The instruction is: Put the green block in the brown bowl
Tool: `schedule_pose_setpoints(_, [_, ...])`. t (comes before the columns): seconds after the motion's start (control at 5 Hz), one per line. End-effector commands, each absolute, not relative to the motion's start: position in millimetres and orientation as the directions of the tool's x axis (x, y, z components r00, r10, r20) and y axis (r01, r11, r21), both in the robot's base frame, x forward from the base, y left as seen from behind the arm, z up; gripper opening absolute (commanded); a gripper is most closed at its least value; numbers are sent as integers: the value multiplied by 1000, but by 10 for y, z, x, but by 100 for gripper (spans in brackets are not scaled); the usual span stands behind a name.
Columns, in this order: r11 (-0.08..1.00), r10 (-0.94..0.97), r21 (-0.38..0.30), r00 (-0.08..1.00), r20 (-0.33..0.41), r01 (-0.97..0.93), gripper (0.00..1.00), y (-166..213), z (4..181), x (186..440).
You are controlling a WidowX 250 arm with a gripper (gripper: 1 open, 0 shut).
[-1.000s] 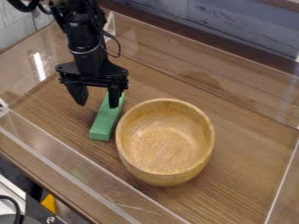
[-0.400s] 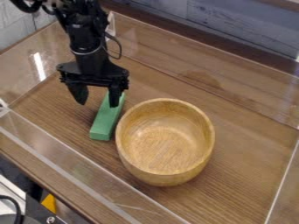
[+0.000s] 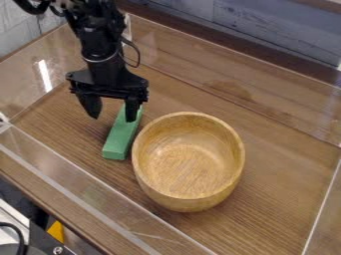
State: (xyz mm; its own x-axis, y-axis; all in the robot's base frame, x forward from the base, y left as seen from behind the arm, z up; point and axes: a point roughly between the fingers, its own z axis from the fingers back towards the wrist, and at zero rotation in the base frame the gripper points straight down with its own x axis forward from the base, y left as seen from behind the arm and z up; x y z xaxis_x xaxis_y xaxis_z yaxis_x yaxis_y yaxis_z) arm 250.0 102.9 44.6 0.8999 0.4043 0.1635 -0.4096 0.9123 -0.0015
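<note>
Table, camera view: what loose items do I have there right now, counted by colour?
Green: 1, the green block, lying flat beside the bowl under the open gripper.
Light brown: 1, the brown bowl, nothing inside.
Total: 2

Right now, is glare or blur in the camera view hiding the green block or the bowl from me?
Camera view: pale reflections streak the clear walls around the table, but none cross the green block or the brown bowl. Both read sharp enough. The open gripper hides the block's far end. Lighting is even, shadows soft.
</note>
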Motion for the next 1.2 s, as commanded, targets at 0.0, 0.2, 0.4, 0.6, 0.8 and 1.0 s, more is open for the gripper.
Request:
schedule_pose_setpoints(0.0, [916, 393, -2, 894, 217, -402, 100, 1052, 566, 2616])
schedule_pose_setpoints(0.2, [915, 393, -4, 892, 222, -402, 100, 1045, 571, 2625])
schedule_pose_setpoints(0.4, [915, 394, -7, 891, 226, -403, 100, 1036, 583, 2629])
schedule_pose_setpoints(0.6, [911, 404, -7, 888, 219, -413, 100, 1037, 525, 2628])
schedule_pose_setpoints(0.8, [906, 415, -7, 885, 212, -424, 100, 1038, 468, 2626])
schedule_pose_setpoints(1.0, [900, 427, -6, 881, 206, -435, 100, 1038, 416, 2621])
